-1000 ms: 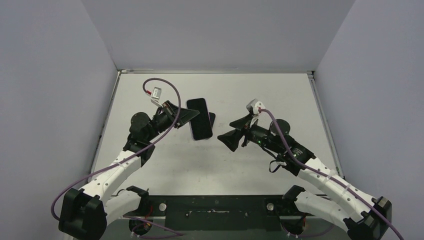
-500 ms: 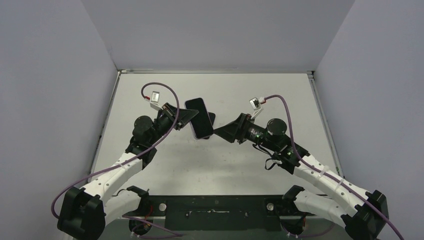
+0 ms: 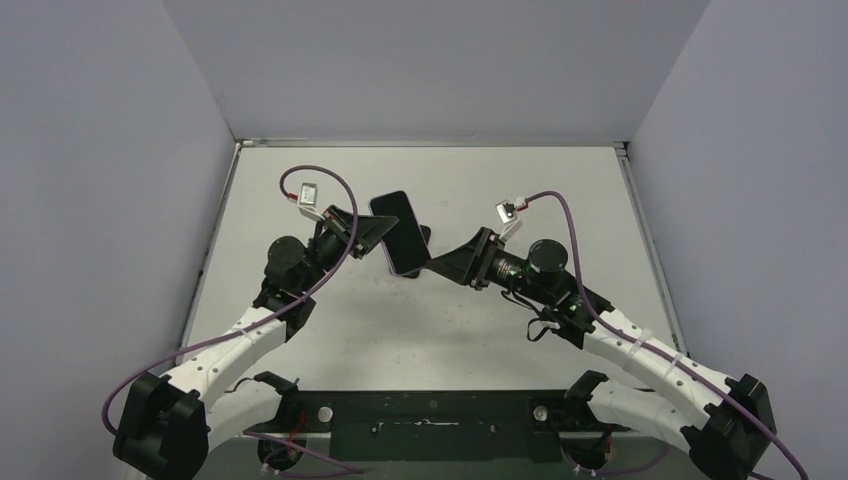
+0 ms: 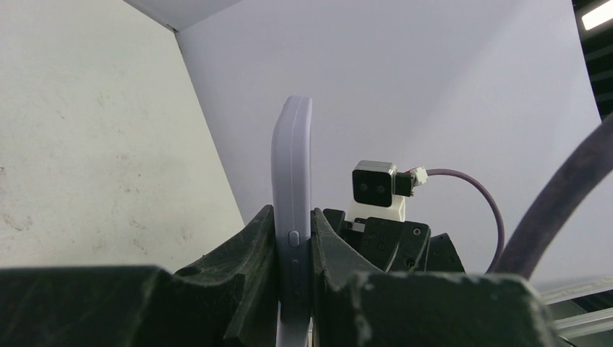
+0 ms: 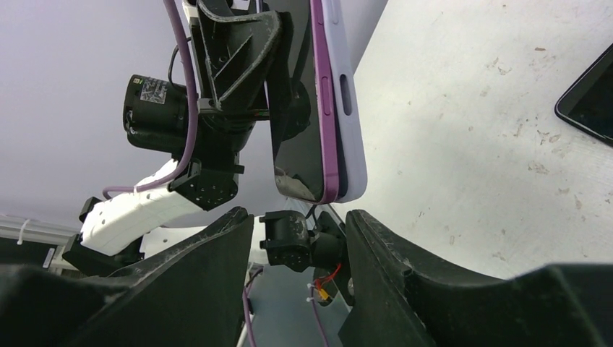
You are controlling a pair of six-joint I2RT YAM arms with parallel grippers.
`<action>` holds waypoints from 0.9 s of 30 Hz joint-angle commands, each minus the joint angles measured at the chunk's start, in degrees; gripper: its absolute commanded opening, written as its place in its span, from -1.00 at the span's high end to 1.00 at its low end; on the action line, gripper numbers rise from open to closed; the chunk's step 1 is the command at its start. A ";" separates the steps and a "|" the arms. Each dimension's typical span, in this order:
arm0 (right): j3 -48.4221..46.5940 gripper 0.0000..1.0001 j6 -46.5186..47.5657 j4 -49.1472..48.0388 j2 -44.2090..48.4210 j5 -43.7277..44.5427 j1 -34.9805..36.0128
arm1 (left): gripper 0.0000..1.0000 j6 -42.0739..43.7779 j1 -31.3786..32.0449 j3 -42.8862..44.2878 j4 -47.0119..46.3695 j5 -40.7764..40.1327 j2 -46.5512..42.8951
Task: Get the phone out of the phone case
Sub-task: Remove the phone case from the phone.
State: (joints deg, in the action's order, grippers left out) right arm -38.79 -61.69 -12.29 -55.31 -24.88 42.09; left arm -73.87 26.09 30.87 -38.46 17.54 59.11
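My left gripper (image 3: pixel 383 237) is shut on the long edge of a phone in a lavender case (image 3: pixel 399 230) and holds it above the table. In the left wrist view the case (image 4: pixel 292 166) stands edge-on between the jaws of the left gripper (image 4: pixel 293 235). My right gripper (image 3: pixel 438 266) is open, right at the phone's lower right corner. In the right wrist view the phone (image 5: pixel 300 108), with its dark screen and purple rim, stands partly out of the case (image 5: pixel 347 87), and its corner hangs just above the gap of the open right gripper (image 5: pixel 298 242), not touching it.
A flat dark phone-like slab (image 3: pixel 424 237) lies on the white table (image 3: pixel 500 190) under the held phone; it also shows in the right wrist view (image 5: pixel 589 94). Grey walls close in the table on three sides.
My right gripper has moved left and up, from just beside the phone to its lower right corner. The left gripper has tilted the phone slightly and still grips it.
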 commanded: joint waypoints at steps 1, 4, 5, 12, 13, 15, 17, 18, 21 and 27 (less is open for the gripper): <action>0.12 0.02 -1.57 -4.19 -0.58 0.33 0.50 | 1.00 -1.26 0.63 1.02 -8.89 -0.54 0.04; -0.14 0.05 -1.59 -4.79 -0.70 0.41 0.45 | 1.00 -1.02 0.87 1.03 -8.82 -0.41 0.21; -0.15 0.07 -1.67 -5.09 -0.82 0.29 0.45 | 1.00 -1.00 1.01 0.95 -8.78 -0.40 0.21; -0.58 0.13 -1.84 -5.98 -1.37 0.00 0.76 | 1.00 0.65 1.23 1.07 -7.42 -0.57 0.04; -0.51 0.13 -1.92 -6.03 -1.50 0.01 0.80 | 1.00 0.65 1.24 0.97 -7.53 -0.58 -0.05; -0.21 0.13 -2.30 -6.56 -1.66 0.01 0.81 | 1.00 0.34 1.31 0.78 -8.10 -0.48 -0.01; 0.37 0.13 -2.73 -7.72 -1.69 -0.08 0.89 | 1.00 0.13 1.49 0.89 -8.64 -0.13 -0.01; 0.64 0.14 -3.00 -8.31 -1.65 -0.01 0.89 | 1.00 0.08 1.57 1.00 -8.73 0.05 0.03; 0.97 0.16 -3.35 -9.81 -1.88 -0.10 0.97 | 1.00 -1.15 2.22 0.52 -9.86 -0.10 -0.03; 1.87 0.21 -4.20 -14.27 -2.55 -0.40 0.98 | 1.00 -4.18 4.99 -0.41 -13.38 -1.10 0.57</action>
State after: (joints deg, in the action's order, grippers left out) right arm -37.28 -64.47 -17.98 -57.17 -24.91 42.48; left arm -75.24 28.34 29.47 -43.29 16.12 59.92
